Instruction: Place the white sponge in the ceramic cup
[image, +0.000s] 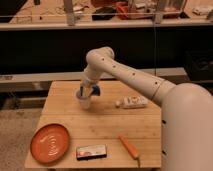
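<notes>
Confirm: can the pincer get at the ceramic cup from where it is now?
Probably yes: the pincer hangs at the mouth of the ceramic cup with nothing between them; the orange plate lies well off.

Gripper (87, 92) over ceramic cup (85, 104) hides cup mouth, contents; robot body (187, 131) cut by right edge.

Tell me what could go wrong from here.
The gripper is shut right at the mouth of the cup: pulling away sideways could tip the small cup. The sponge cannot be seen, so it may be pinched in the gripper and lift back out with it.
</notes>
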